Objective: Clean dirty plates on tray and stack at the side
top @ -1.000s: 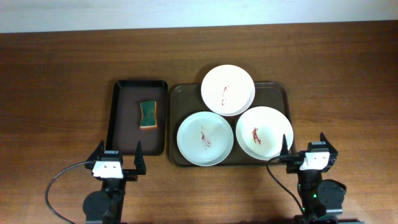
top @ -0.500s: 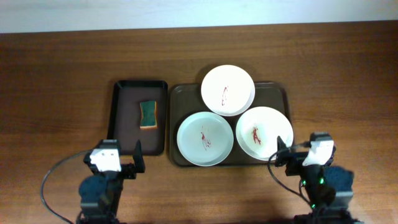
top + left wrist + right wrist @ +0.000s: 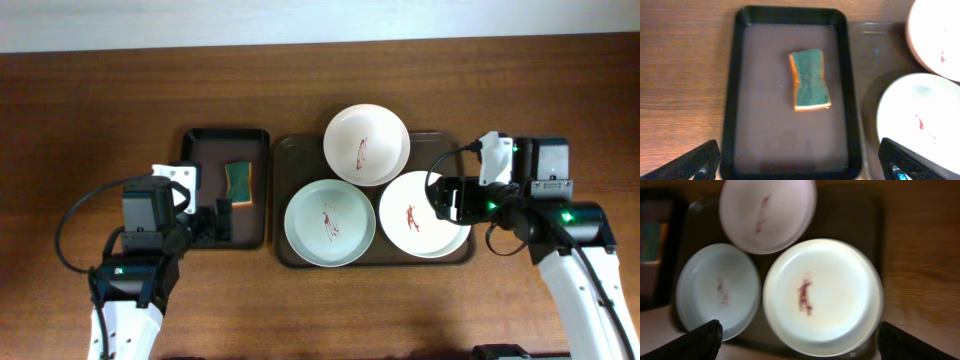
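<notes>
Three white plates with red-brown smears lie on the dark brown tray (image 3: 290, 150): one at the back (image 3: 366, 143), one front left (image 3: 329, 221), one front right (image 3: 415, 215). My right gripper (image 3: 447, 200) is open and empty above the front right plate. In the right wrist view that plate (image 3: 830, 280) fills the middle between my open fingers, gripper (image 3: 800, 347), with one plate to its left and one beyond it. My left gripper (image 3: 222, 222) is open and empty over the near end of the black tray.
The narrow black tray (image 3: 200, 140) stands left of the brown tray and holds a green and yellow sponge (image 3: 238, 184). The left wrist view shows the sponge (image 3: 810, 80) mid-tray, ahead of my left gripper (image 3: 800, 167), and the black rim (image 3: 730, 100).
Both arms have swung in from the table's front edge. The left gripper now hangs over the black tray, the right over the front right plate. Plates and sponge have not moved.
</notes>
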Motion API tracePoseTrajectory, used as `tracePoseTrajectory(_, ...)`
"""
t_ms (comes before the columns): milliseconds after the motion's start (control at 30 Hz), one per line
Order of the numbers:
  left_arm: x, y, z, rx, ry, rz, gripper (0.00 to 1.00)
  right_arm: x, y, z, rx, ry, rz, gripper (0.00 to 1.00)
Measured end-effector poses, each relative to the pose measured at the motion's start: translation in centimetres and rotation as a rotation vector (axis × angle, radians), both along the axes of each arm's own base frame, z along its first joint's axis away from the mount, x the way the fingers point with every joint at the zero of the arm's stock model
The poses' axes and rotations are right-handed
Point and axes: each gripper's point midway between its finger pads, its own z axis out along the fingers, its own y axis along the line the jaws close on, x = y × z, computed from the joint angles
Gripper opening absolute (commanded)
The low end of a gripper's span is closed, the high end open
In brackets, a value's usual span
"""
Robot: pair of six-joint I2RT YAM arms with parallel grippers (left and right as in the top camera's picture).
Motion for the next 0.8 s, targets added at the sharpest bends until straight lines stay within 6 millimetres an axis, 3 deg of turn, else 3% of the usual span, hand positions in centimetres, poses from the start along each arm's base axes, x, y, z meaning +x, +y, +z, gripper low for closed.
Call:
tracePoseTrajectory(100,-0.1,-1.3,0.1,-0.057,0.000,-0.052,0.99,-0.3,2.4,-0.5,0.060,0.035,0.079,0.99)
tracePoseTrajectory(167,0.9,-1.7,1.2,-0.073,-0.059,-0.069,1.00,-0.6,4.7,-0.9,0.075,0.051,0.151,0.95)
tracePoseTrajectory(200,1.7,-1.8,1.9,-0.074,-0.099,-0.072,1.00,-0.7,5.6,-1.2,0.085,0.070,0.166,0.85)
tracePoseTrajectory(300,3.8,-1.8,2.1,-0.071,-0.146,-0.070,0.99,-0.7,7.5,-3.7,0.110,0.188,0.155,0.71)
tracePoseTrajectory(400,5.5,-1.5,-0.8,-0.063,-0.079,-0.050,0.93,-1.0,9.4,-8.2,0.119,0.373,0.127,0.57)
tracePoseTrajectory(467,6.0,-1.3,-4.6,-0.064,0.037,-0.027,0.84,-1.5,10.7,-10.4,0.112,0.454,0.121,0.56)
tracePoseTrajectory(533,6.8,-1.2,-6.5,-0.064,0.097,-0.017,0.73,-1.5,11.7,-11.9,0.109,0.498,0.109,0.53)
tracePoseTrajectory(600,7.8,-1.6,-7.7,-0.064,0.132,-0.019,0.68,-1.5,12.4,-13.8,0.101,0.542,0.098,0.39)
tracePoseTrajectory(800,8.5,-3.1,-10.6,-0.058,0.176,-0.055,0.71,-1.4,12.1,-16.1,0.066,0.588,0.058,0.32)
